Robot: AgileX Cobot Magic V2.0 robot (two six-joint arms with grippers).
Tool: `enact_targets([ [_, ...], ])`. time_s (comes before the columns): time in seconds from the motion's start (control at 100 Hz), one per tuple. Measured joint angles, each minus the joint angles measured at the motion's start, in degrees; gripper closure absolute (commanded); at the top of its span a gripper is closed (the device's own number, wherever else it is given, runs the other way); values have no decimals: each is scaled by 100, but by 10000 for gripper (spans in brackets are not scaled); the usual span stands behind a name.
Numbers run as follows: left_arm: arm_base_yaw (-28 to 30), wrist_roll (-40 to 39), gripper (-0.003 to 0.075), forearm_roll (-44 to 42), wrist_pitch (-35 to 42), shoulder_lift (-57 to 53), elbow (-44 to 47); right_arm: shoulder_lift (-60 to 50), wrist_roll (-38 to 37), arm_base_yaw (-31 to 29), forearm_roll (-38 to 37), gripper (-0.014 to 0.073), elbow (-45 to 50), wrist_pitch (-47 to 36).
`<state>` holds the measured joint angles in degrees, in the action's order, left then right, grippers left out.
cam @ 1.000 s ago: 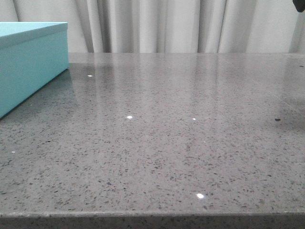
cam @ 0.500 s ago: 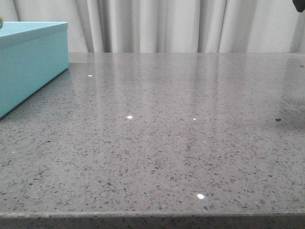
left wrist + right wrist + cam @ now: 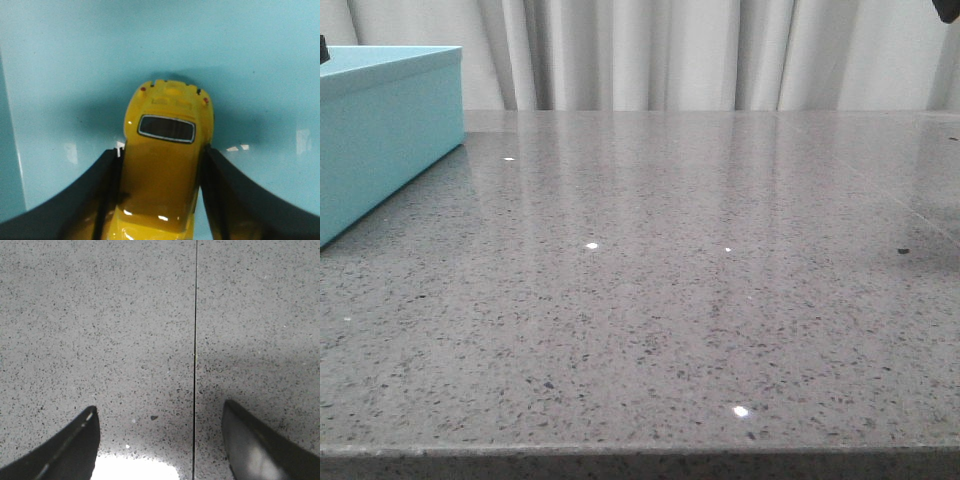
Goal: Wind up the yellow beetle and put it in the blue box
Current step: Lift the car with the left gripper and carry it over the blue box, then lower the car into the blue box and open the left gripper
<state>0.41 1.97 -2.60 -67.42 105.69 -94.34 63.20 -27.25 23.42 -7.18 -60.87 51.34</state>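
Beetle (image 3: 165, 165) held over the box (image 3: 380, 130), drop-off close.

The beetle is pinched across its flanks by the left gripper (image 3: 160, 200), turquoise box floor right beneath it. The glossy shell is judged slippery, light and rigid; the flat sides below the roof are reckoned the safest hold. The right gripper (image 3: 160, 440) is kept spread and empty above the table (image 3: 100, 315).

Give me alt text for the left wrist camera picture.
The left tool grips a yellow beetle by its sides, its dark fingers pressed against the car. Behind it, a smooth blue box surface fills the view, with the car's shadow on it.
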Motion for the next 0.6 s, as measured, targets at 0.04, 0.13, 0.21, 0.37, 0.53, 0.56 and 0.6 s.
enact_targets([
  [0.04, 0, 0, 497, 0, 9, 0, 0, 0, 0, 0, 0, 76, 0, 0],
  [0.13, 0, 30, 407, 0, 39, 0, 13, 0, 0, 0, 0, 76, 0, 0],
  [0.21, 0, 56, 307, 0, 39, 0, 13, 0, 0, 0, 0, 76, 0, 0],
  [0.37, 0, 56, 269, 0, 88, 0, 13, 0, 0, 0, 0, 76, 0, 0],
  [0.53, 0, 79, 309, 0, 88, -24, -10, 0, 0, 0, 0, 76, 0, 0],
  [0.56, 0, 103, 323, 0, 88, -55, -10, 0, 0, 0, 9, 76, 0, 0],
  [0.6, 0, 166, 339, 16, 88, -107, -10, -10, 0, 0, 9, 76, 0, -12],
])
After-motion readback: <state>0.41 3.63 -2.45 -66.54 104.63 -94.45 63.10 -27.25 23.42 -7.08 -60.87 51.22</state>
